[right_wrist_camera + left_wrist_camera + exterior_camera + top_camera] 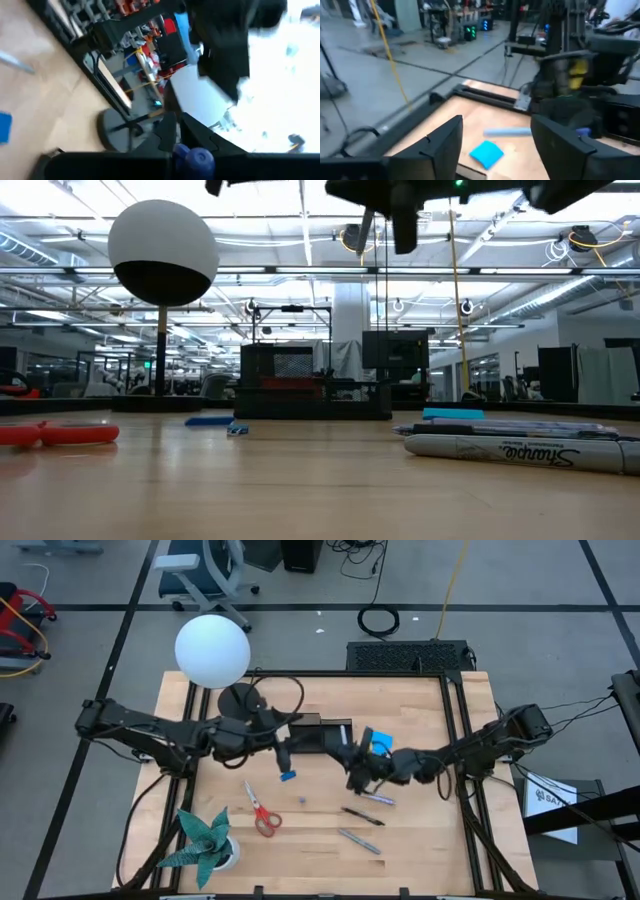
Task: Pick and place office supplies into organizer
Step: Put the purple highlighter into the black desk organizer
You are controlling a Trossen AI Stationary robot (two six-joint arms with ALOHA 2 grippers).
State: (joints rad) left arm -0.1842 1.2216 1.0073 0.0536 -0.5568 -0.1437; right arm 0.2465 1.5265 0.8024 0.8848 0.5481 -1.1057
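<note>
Left gripper [284,756]: hangs over mid-table at the organizer's 8 o'clock corner, fingers [440,147] spread wide with nothing between them.
Right gripper [356,773]: hovers at the organizer's 4 o'clock side, fingers closed; its wrist view shows a blue-capped pen [195,158] pinched at the tips.
Organizer [322,734]: a black tray on the table [420,850], slightly toward 12 o'clock of centre, between the two grippers.
Block [287,777]: tiny and blue, flat on the wood just at 6 o'clock of the left gripper, apart from it.
Pad [379,743]: bright blue, lying at 3 o'clock of the organizer and at 1 o'clock of the right gripper; in the left wrist view it shows through the gap of the open fingers, farther off.
Scissors [263,811]: red-handled, lying toward 6 o'clock of the block, well apart from both grippers.
Loose pens: one [378,799] just at 5 o'clock of the right gripper, a dark one [362,816] beyond it toward 6 o'clock, a grey one [358,840] nearest the 6 o'clock edge.
Lamp [212,650]: white globe above a round black base [239,698], at 10 o'clock of the organizer.
Plant [205,838]: green paper leaves in the table's 7 o'clock corner.
</note>
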